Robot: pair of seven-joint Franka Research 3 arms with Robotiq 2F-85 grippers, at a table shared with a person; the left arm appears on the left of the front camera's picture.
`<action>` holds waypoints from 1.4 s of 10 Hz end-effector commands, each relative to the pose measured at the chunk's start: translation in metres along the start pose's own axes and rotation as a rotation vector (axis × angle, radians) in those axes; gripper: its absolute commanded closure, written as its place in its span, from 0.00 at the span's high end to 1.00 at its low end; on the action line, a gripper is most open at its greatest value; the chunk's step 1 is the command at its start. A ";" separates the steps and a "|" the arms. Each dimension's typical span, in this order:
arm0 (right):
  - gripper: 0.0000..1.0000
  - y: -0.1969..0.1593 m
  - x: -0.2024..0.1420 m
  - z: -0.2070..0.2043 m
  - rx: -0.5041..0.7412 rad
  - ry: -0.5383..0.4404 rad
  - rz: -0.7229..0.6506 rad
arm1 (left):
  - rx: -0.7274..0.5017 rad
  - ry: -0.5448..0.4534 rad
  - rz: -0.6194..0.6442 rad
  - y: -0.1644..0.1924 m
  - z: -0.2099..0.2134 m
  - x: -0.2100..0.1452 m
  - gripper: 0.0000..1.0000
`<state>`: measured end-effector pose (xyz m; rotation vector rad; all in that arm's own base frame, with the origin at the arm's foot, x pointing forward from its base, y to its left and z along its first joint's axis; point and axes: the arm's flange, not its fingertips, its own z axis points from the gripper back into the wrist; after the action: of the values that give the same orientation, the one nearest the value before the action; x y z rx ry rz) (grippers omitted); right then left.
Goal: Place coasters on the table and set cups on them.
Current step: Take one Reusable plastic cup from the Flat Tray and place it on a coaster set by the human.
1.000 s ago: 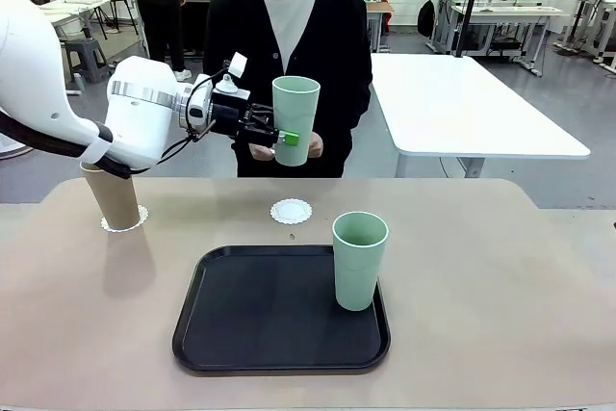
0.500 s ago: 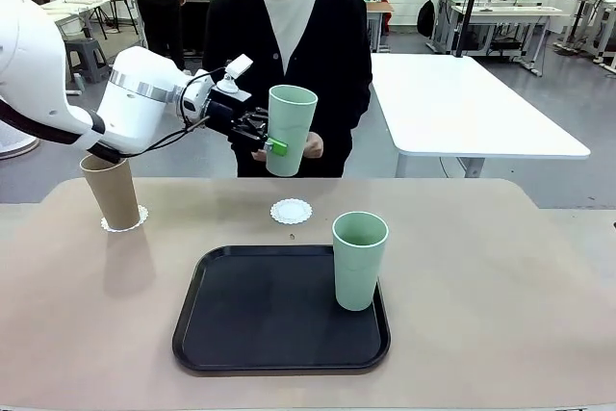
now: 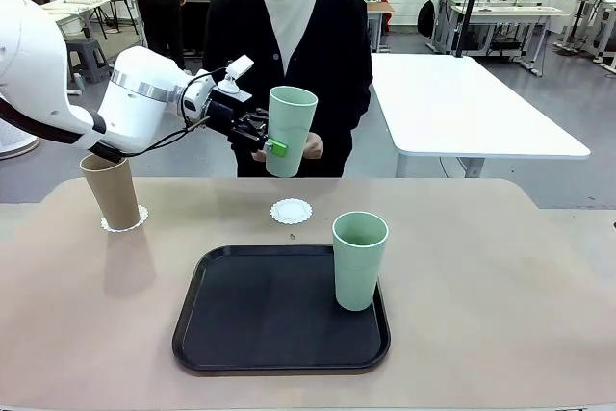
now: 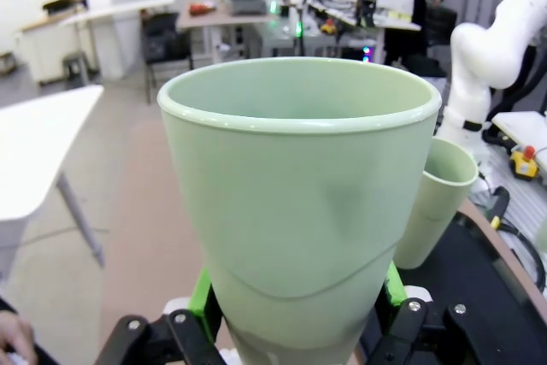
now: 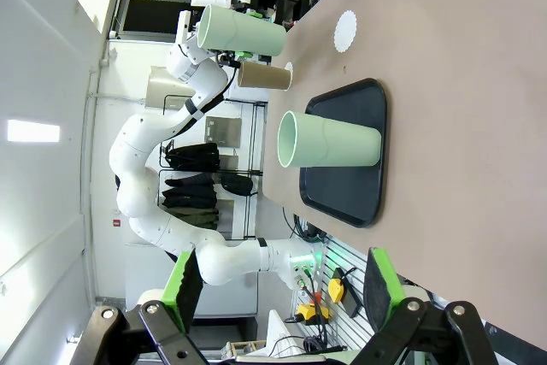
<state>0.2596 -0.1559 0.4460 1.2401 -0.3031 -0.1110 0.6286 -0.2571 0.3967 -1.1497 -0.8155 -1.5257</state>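
Observation:
My left gripper (image 3: 272,144) is shut on a mint green cup (image 3: 289,130) and holds it tilted in the air above the far edge of the table (image 3: 500,276). In the left wrist view this cup (image 4: 299,203) sits between the green pads (image 4: 202,298). A person's hand (image 3: 313,146) is right behind it. The tan-brown cup (image 3: 114,192) stands on a coaster (image 3: 128,221) at far left. Another coaster (image 3: 291,211) lies bare at the centre. The second green cup (image 3: 359,259) stands on the black tray (image 3: 250,324). My right gripper (image 5: 282,288) is open, well away from the cups. A third coaster is out of view.
The person stands at the table's far side, directly behind the held cup. A white table (image 3: 462,103) stands beyond on the right. The beige top is bare to the right of the tray and along its left front.
One second ago the held green cup stood upright; it has since tipped and shifted slightly left with my left gripper. Nothing has moved in the last half second.

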 end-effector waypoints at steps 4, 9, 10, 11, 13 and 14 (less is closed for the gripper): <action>1.00 0.001 0.003 -0.001 0.029 -0.010 0.018 | -0.112 0.019 -0.074 0.026 -0.013 -0.014 0.84; 1.00 0.001 0.003 -0.001 0.029 -0.010 0.018 | -0.157 0.022 -0.102 0.057 -0.027 -0.025 0.84; 1.00 0.001 0.003 -0.001 0.029 -0.010 0.018 | -0.174 0.028 -0.115 0.064 -0.026 -0.029 0.84; 1.00 0.001 0.003 -0.001 0.029 -0.010 0.018 | -0.201 0.034 -0.131 0.072 -0.025 -0.034 0.84; 1.00 0.001 0.003 -0.001 0.029 -0.010 0.018 | -0.263 0.047 -0.136 0.087 -0.021 -0.042 0.84; 1.00 0.001 0.003 -0.001 0.029 -0.010 0.018 | -0.297 0.028 -0.131 0.092 -0.020 -0.046 0.84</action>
<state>0.2596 -0.1560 0.4460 1.2401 -0.3032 -0.1111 0.6881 -0.2805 0.3349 -1.2501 -0.7086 -1.8014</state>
